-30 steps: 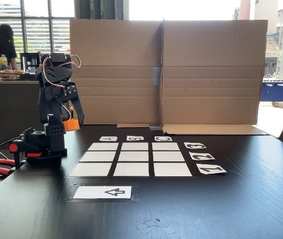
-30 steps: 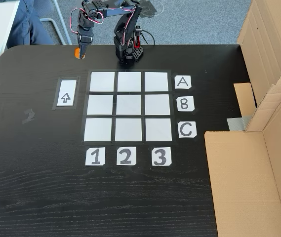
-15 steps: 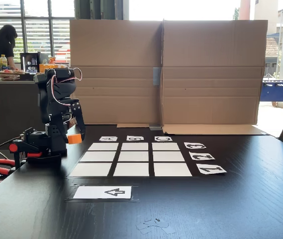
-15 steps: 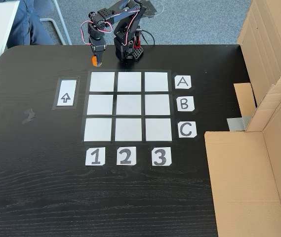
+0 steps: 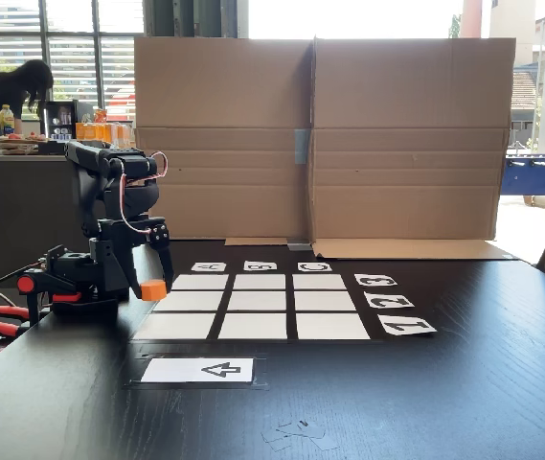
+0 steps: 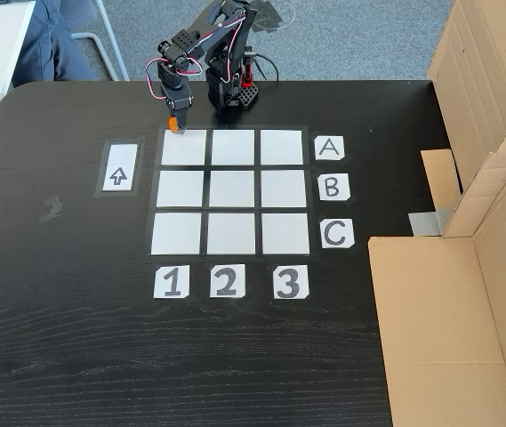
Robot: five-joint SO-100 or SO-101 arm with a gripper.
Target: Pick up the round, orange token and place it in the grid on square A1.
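The token [image 6: 174, 125] is held pinched in the closed gripper [image 6: 175, 121] just above the outer corner of square A1 [image 6: 184, 148], so the placing step is judged underway, with lowering and release needed next.

An office: grey carpet [image 6: 350, 36], large windows [image 5: 56, 48], counter with drinks [image 5: 23, 144].

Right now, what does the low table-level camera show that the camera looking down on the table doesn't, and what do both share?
The low fixed view alone shows the windows and a person at a counter behind the arm. The downward fixed view alone shows the labels upright: A beside the top row, 1 below the left column. Both show the gripper holding the orange token at the grid's corner.
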